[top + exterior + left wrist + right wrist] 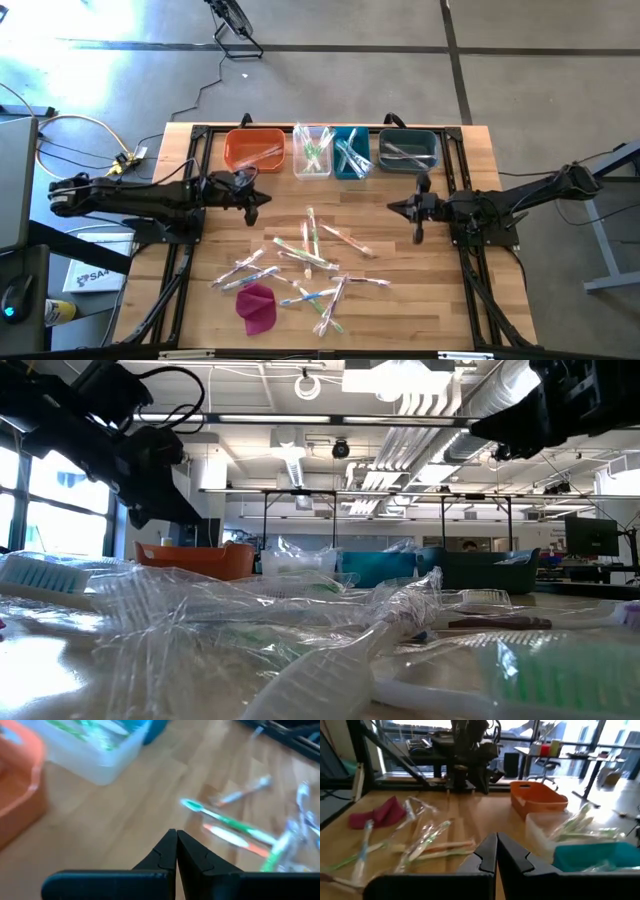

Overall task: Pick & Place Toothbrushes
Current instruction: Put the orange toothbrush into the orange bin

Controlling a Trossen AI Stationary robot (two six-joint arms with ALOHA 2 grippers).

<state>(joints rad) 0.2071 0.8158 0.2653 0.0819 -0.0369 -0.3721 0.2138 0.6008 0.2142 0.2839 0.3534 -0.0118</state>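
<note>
Several wrapped toothbrushes point(310, 262) with pink, green, blue and white handles lie scattered flat on the wooden table's middle. They also show in the left wrist view point(227, 823) and the right wrist view point(427, 845). More toothbrushes lie in the four bins along the far edge. My left gripper point(264, 201) hovers shut left of the pile's far end, holding nothing point(176, 836). My right gripper point(391, 207) hovers shut to the pile's right, also holding nothing point(496, 839).
Along the far edge stand an orange bin point(253, 150), a clear bin point(312, 152), a blue bin point(352, 153) and a dark teal bin point(409, 150). A magenta cloth lump point(257, 307) lies near the front left of the pile. A black frame point(195, 180) borders the table.
</note>
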